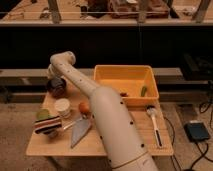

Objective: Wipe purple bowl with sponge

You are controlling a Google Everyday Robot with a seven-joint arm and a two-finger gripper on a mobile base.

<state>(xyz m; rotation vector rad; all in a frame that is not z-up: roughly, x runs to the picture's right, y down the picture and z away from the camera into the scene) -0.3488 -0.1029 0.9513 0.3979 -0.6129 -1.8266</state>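
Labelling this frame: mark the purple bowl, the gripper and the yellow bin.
purple bowl (56,87): camera view, dark outer wall.
gripper (53,74): camera view, arm's end above the bowl.
yellow bin (123,67): camera view, back rim.
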